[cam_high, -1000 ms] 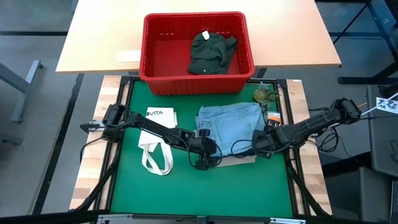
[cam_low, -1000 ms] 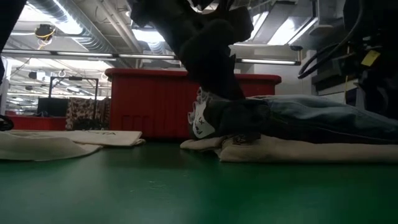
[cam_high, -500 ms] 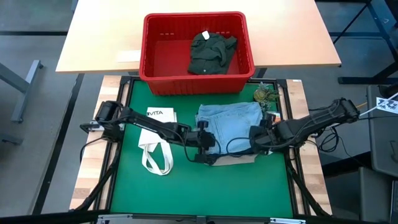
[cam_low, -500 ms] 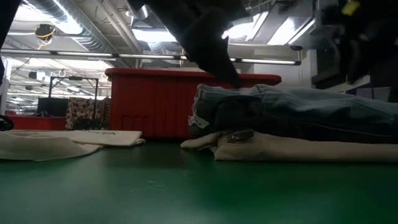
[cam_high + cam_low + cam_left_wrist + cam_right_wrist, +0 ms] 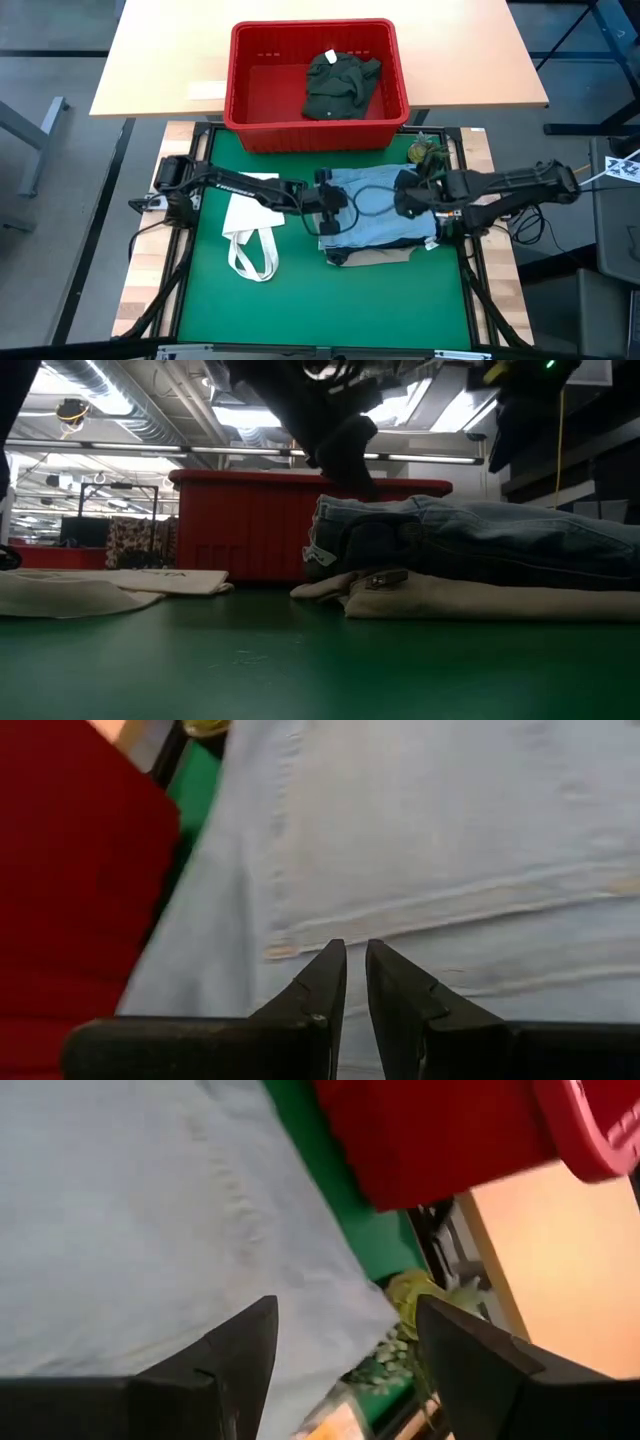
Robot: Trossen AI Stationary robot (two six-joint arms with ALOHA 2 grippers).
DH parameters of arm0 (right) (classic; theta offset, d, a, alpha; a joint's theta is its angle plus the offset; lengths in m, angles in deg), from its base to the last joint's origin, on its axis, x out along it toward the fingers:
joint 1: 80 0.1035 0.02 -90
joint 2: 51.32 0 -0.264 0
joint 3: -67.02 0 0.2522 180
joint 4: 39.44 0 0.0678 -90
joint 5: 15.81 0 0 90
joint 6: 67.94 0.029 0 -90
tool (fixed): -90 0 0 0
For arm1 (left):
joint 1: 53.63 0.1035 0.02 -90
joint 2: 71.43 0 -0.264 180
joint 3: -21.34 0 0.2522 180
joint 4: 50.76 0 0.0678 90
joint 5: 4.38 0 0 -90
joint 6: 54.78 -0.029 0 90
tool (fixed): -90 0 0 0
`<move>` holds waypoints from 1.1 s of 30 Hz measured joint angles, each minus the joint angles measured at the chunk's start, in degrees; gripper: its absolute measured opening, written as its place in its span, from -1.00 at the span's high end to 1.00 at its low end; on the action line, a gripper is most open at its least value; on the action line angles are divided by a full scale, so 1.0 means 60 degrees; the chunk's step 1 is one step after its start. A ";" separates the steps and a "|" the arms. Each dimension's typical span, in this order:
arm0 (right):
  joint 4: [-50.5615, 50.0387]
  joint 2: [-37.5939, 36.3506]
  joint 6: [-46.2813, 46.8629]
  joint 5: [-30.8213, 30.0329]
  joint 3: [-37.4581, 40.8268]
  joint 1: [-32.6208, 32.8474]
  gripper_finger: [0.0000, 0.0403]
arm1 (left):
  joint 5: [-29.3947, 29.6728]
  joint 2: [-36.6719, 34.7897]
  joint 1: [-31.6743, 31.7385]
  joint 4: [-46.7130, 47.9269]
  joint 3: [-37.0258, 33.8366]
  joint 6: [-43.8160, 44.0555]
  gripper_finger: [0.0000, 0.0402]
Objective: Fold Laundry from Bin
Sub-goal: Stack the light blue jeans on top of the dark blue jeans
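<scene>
Laundry-wise, the high view shows light blue jeans (image 5: 375, 205) folded on beige trousers (image 5: 385, 255), while a dark olive-green piece (image 5: 340, 82) waits in the bin (image 5: 245, 125). Low view confirms that neat stack (roughly halfway, probably). Wrist views: left gripper (image 5: 357, 982) nearly pressed together, empty; right gripper (image 5: 345, 1342) spread, both over the jeans.

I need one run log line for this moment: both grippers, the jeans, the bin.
left gripper: shut, empty, over light blue jeans | right gripper: open, over jeans | jeans on beige trousers | bin: dark green garment

Light blue jeans (image 5: 375, 205) over beige trousers (image 5: 480, 600), red bin (image 5: 262, 110) holding dark olive-green piece (image 5: 340, 82) (green table (image 5: 300, 295)).
</scene>
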State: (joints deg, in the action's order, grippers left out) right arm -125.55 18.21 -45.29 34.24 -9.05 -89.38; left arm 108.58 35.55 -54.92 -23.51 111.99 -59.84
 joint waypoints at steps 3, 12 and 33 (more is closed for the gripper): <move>0.0329 0.0002 -0.0339 0.0006 0.0240 -0.0906 -0.19 | 0.0004 0.0000 0.0345 -0.0003 0.0007 0.0016 0.80; 0.2275 0.0002 -0.1321 0.1439 0.1415 -0.3324 -0.19 | -0.0726 0.0036 0.0996 0.0103 0.0007 0.0347 0.80; 0.4862 -0.0021 -0.1605 0.3642 0.3665 -0.4885 -0.19 | -0.0633 -0.0304 0.1038 0.0977 0.0025 0.0498 0.80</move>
State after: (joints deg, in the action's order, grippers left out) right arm -96.38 18.08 -54.92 56.09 12.94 -118.70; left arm 104.78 33.73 -48.69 -17.65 112.14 -56.85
